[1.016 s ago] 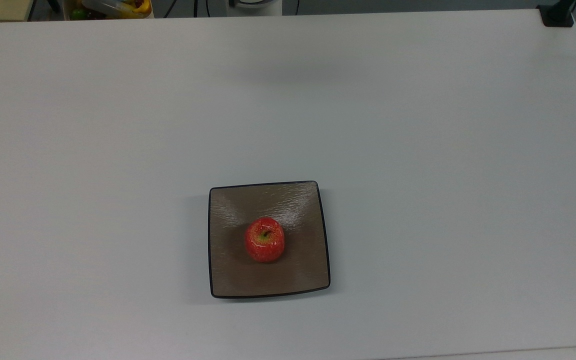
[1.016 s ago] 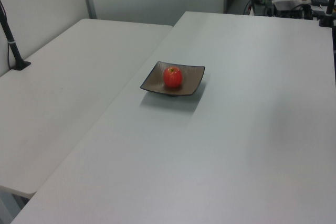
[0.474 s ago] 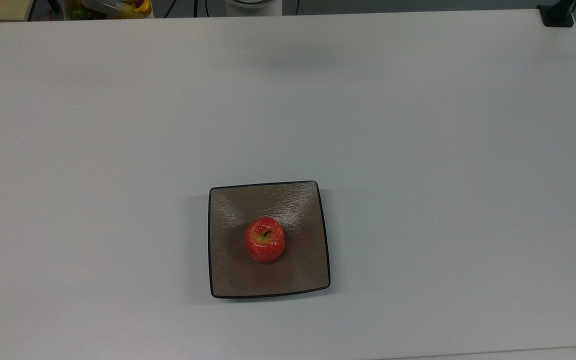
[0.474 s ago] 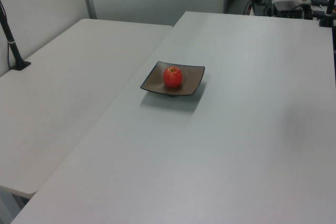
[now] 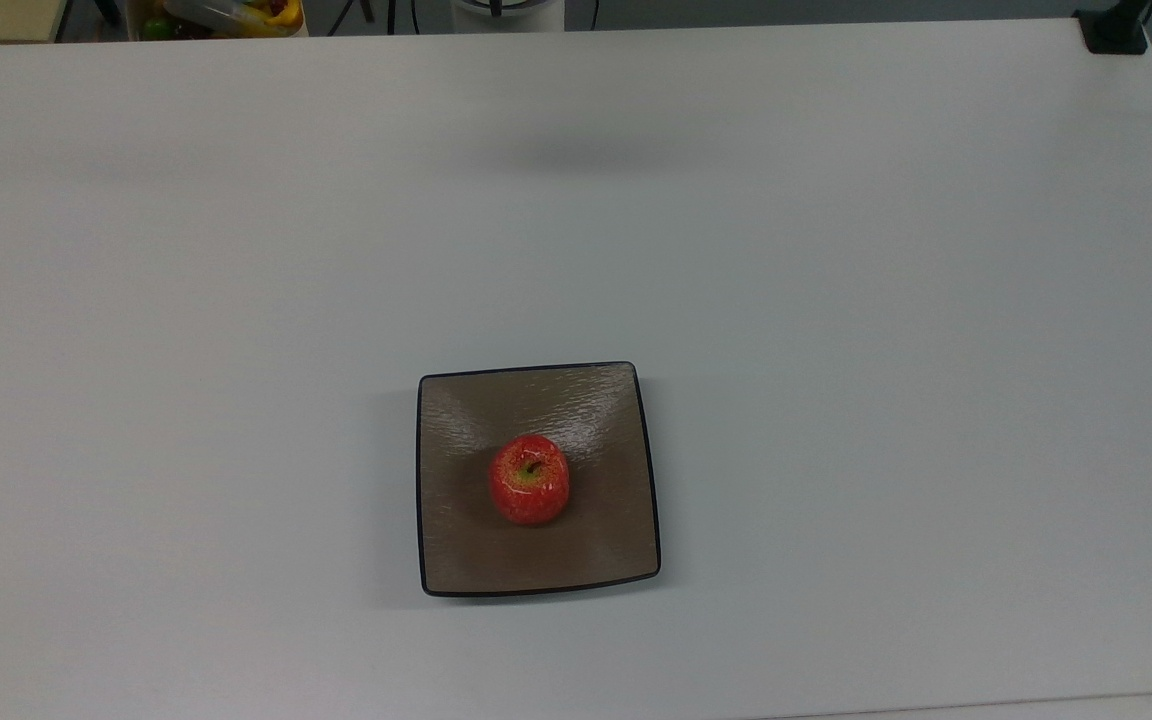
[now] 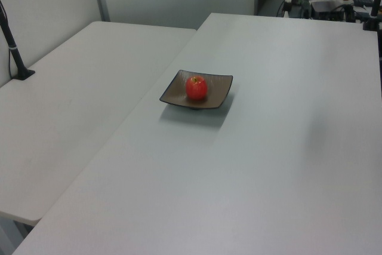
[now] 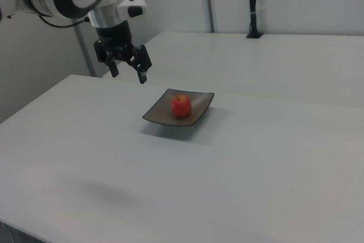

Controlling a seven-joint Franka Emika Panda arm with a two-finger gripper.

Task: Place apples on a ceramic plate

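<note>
Right view: gripper [image 7: 127, 72] aloft, fingers [image 7: 142, 77] released, holding nothing, well apart from ceramic plate [image 7: 159, 113]. Apple [image 7: 181, 106] rests mid-plate on worktop [image 7: 256, 157]. Risk: round fruit rolls off if plate is knocked.

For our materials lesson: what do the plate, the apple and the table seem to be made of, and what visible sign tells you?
Plate: likely glazed ceramic; glossy brown, rippled highlights, thin black rim.
Apple: waxy speckled red skin with a stem; real or imitation, cannot tell.
Table: probably matte laminate; flat, pale grey, no glare.
</note>
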